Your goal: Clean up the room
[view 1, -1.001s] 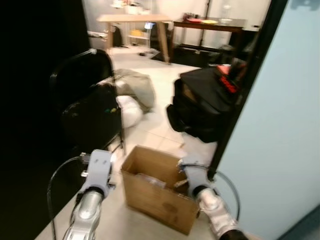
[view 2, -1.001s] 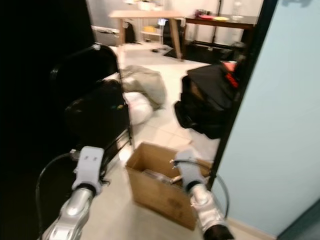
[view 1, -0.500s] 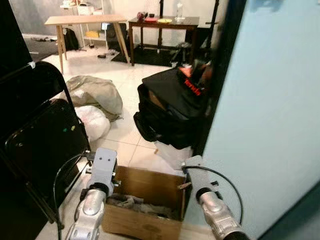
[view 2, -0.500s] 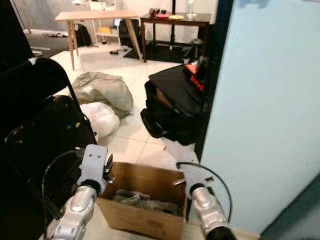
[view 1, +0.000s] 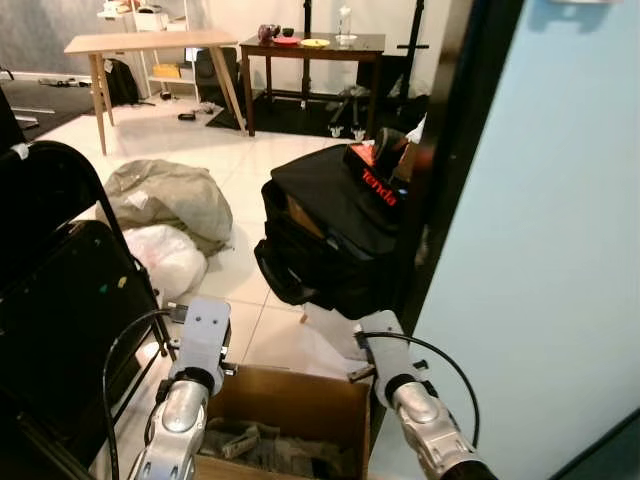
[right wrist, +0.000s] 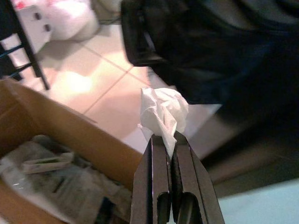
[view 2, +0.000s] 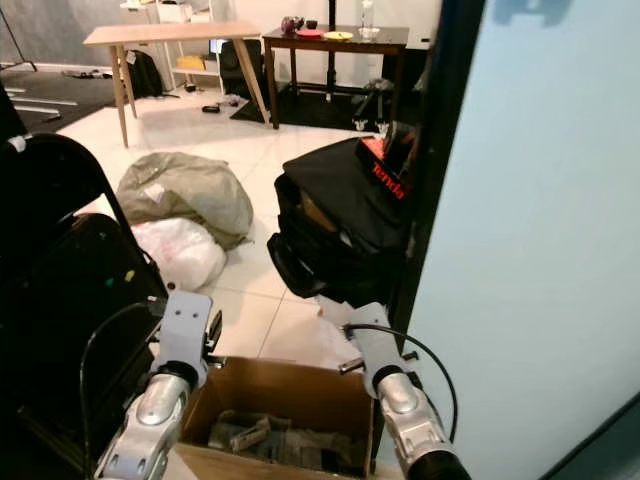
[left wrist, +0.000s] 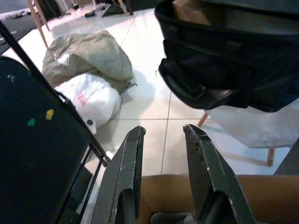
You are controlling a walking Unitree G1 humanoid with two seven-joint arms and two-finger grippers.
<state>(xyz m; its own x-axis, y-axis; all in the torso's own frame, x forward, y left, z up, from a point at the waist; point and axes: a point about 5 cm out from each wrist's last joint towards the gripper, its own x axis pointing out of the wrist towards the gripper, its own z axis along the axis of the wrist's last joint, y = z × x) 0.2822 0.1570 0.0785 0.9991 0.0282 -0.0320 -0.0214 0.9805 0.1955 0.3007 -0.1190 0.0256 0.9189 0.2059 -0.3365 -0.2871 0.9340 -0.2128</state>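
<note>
Box nearer now (R gripper w/ tissue)

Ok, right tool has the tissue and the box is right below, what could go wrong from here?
1. The right tool pinches only a corner of the crumpled tissue; it could slip out early.
2. It sits near the cardboard box rim, so a release may miss onto the floor tiles.
3. The black bag is close ahead; a forward swing might brush it.
</note>
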